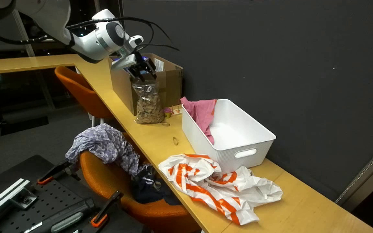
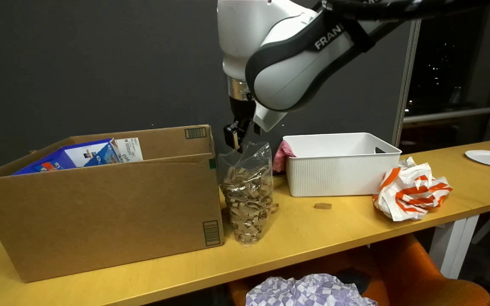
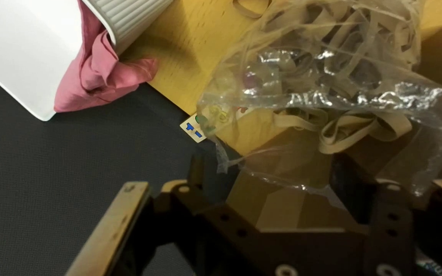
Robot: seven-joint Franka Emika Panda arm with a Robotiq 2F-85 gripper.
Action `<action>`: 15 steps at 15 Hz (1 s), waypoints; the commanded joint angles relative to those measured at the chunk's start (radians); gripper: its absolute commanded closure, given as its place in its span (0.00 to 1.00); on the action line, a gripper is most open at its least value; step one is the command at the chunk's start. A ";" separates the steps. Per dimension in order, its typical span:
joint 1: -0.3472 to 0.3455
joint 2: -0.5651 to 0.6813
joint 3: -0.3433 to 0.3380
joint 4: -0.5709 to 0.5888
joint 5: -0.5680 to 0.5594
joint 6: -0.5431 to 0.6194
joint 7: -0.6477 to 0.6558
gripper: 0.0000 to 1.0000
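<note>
one gripper is hovering, spread wide, by the clear bag, wrist view's upper right; such flimsiness is probably needing slow handling.

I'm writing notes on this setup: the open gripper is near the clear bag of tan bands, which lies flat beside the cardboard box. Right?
Not quite: the clear bag stands upright, not flat, as both exterior views show. The rest holds: the open gripper is near it, and it is beside the cardboard box.
</note>
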 commanded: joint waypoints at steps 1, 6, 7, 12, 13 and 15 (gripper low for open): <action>-0.011 -0.075 0.020 -0.051 0.005 -0.011 0.016 0.00; -0.023 -0.259 0.034 -0.234 0.031 -0.028 0.060 0.00; -0.025 -0.298 0.031 -0.278 0.029 -0.031 0.079 0.00; -0.091 -0.458 0.045 -0.508 0.025 -0.023 0.100 0.00; -0.122 -0.472 0.054 -0.547 0.044 -0.014 0.082 0.00; -0.185 -0.480 0.067 -0.602 0.081 0.001 0.052 0.00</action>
